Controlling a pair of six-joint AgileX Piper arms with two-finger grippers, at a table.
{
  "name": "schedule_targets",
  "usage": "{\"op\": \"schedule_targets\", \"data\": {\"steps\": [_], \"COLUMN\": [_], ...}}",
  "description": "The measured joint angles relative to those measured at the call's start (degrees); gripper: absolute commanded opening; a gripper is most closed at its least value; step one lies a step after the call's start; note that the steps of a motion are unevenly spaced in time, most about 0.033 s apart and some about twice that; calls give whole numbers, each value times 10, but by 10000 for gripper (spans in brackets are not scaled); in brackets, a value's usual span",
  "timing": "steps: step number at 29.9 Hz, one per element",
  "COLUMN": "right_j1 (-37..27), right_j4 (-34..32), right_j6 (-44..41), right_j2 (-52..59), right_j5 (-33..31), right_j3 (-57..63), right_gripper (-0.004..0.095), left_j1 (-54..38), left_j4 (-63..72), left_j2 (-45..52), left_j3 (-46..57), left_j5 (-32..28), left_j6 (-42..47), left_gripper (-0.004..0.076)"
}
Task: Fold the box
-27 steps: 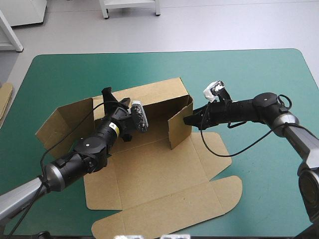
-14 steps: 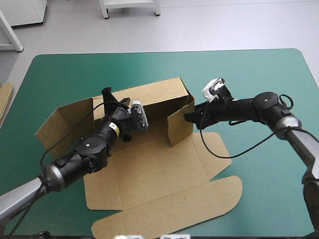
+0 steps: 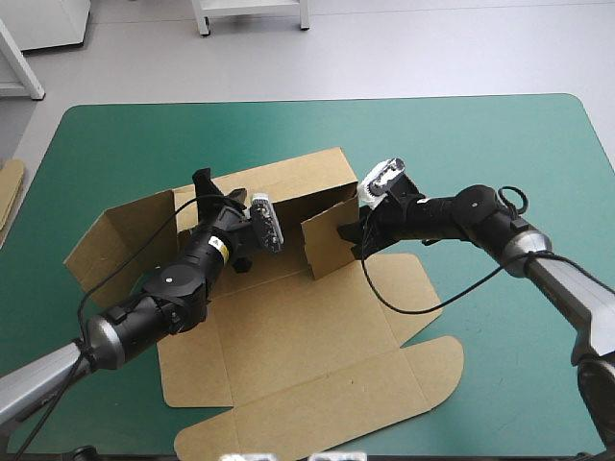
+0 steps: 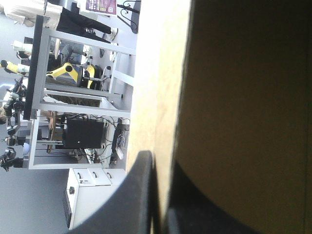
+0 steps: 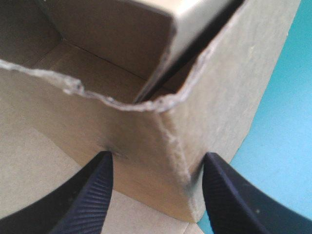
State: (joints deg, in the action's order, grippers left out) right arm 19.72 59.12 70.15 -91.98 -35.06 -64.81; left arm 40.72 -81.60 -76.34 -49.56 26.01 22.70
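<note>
The high view alone shows the whole box point(image 3: 317, 336): a brown cut sheet in the middle of the worktop point(image 3: 480, 144), its near panels flat on the teal-green cover, its long back wall raised and a short side flap standing at the right end, angled inward. There the left hand point(image 3: 204, 184) sits at the top of the back wall near its left end. The left wrist view adds the grip itself: the black fingers point(image 4: 141, 195) are nearly closed, pinching the wall's upper edge between them. The right wrist view shows the right hand point(image 5: 157, 157) spread wide, a finger on each side of the upright corner of the side flap, tips right up to the board's outer face, bare cover just beside it. A strip of spare board point(image 3: 10, 192) lies at the worktop's left edge.
</note>
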Motion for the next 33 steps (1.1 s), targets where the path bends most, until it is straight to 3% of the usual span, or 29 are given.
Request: {"op": "schedule_targets", "data": {"steps": [18, 33], "right_j1": [56, 56], "right_j4": [-6, 269], "right_j6": [-16, 260], "right_j2": [0, -2], "right_j5": [143, 163], "right_j3": [9, 29], "right_gripper": [509, 510], "left_j1": [-1, -4], "left_j4": [0, 2], "left_j2": [0, 0], "left_j3": [2, 2], "left_j5": [32, 39], "left_j6": [13, 15], "left_gripper": [-8, -8]}}
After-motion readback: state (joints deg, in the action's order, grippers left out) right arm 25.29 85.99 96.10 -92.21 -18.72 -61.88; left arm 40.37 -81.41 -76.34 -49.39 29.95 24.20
